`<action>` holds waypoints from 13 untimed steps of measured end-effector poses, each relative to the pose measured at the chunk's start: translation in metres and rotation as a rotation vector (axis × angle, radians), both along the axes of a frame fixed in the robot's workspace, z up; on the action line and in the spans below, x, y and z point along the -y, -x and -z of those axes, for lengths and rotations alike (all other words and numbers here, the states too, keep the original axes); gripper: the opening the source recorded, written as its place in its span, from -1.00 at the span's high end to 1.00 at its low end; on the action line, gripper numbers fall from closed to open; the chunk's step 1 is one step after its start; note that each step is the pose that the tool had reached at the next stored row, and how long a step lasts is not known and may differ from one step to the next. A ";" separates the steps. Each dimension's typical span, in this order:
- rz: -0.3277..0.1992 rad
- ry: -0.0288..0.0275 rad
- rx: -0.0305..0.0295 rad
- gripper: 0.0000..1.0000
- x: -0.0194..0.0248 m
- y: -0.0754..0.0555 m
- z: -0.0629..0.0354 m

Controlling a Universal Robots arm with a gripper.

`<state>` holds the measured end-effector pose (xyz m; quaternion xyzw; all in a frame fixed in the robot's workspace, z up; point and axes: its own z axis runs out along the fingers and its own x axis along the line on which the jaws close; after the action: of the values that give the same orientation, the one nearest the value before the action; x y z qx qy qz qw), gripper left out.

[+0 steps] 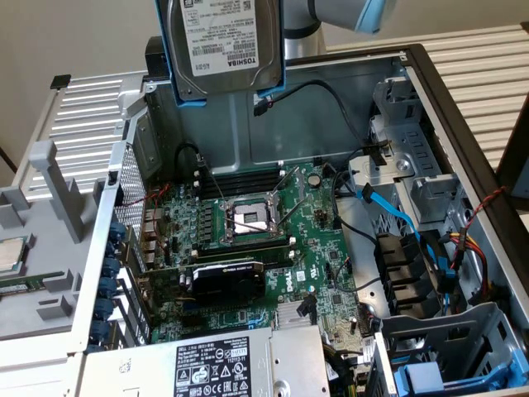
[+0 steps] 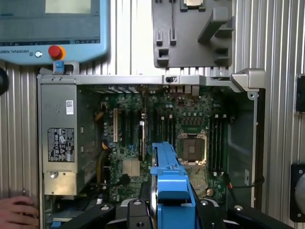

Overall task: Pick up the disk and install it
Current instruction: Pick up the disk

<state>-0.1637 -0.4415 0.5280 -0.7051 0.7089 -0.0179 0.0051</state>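
Note:
The disk (image 1: 221, 37) is a silver-grey hard drive with a white printed label, clipped in a bright blue carrier frame. It hangs upright high over the back of the open computer case (image 1: 430, 91). In the wrist view the blue carrier (image 2: 169, 186) sits edge-on between my black fingers (image 2: 135, 210), and my gripper (image 2: 169, 209) is shut on it. Far below it lies the motherboard (image 2: 157, 129) with its processor socket (image 2: 192, 147).
Drive bays (image 1: 413, 265) with blue and black cables line the case on the exterior view's right, and another blue carrier (image 1: 430, 379) sits in the near bay. A grey tray (image 1: 41, 248) holds a processor chip (image 1: 8, 252). A teach pendant (image 2: 52, 28) and a person's hand (image 2: 16, 207) lie beside the case.

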 end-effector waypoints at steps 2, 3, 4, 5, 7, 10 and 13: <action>0.000 -0.0012 -0.0001 0.26 0.0048 -0.005 0.0000; 0.000 -0.0016 -0.0002 0.26 0.0067 -0.008 0.0001; 0.000 -0.0018 -0.0004 0.26 0.0085 -0.012 0.0001; 0.000 -0.0019 -0.0009 0.26 0.0100 -0.015 0.0000; 0.000 -0.0019 -0.0025 0.26 0.0127 -0.023 0.0000; 0.000 -0.0021 -0.0055 0.26 0.0154 -0.031 0.0001; 0.000 -0.0019 -0.0057 0.26 0.0156 -0.031 0.0001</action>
<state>-0.1327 -0.4571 0.5280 -0.7049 0.7091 -0.0152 0.0038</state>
